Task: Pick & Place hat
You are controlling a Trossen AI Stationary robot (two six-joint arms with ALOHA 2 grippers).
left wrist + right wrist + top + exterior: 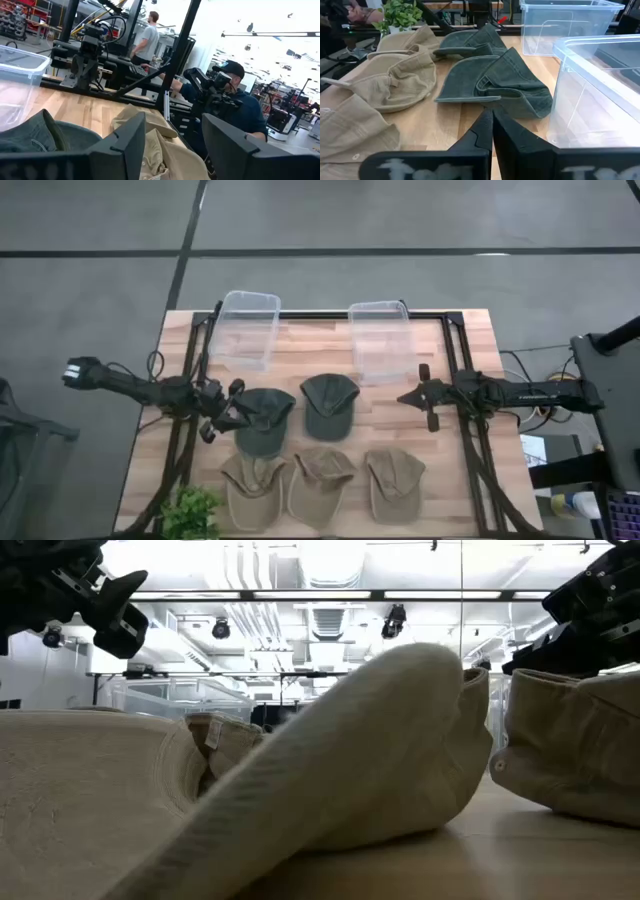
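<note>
Tabletop [300, 350]: pale wooden planks carrying five hats, two clear bins and a small plant; a dark frame runs along its edges.
Landmark: the right green hat [328, 406], near the middle of the tabletop; every place below is given from it.
Left green hat [264, 420]: just beside the landmark on its left; their edges look close to touching.
Tan hats: three in a row on the near side of the landmark, the left tan hat [250, 485], the middle tan hat [320, 480] and the right tan hat [392, 480].
Left bin [247, 328]: clear and empty, beyond the landmark and to its left, at the far edge.
Right bin [380, 338]: clear and empty, beyond the landmark and slightly to its right.
Plant [190, 512]: green, at the near left corner, well apart from the landmark.
Left tool [222, 412]: at the outer edge of the left green hat, left of the landmark; its fingers [125, 145] stand partly open with nothing between them.
Right tool [412, 396]: to the right of the landmark, clear of it, over bare wood near the right bin; its fingers [481, 131] are pressed together, gripping nothing.
Beyond the tabletop: in the left wrist view, a person in a dark cap [231, 95] sits close by and another person [146, 37] stands farther back.
</note>
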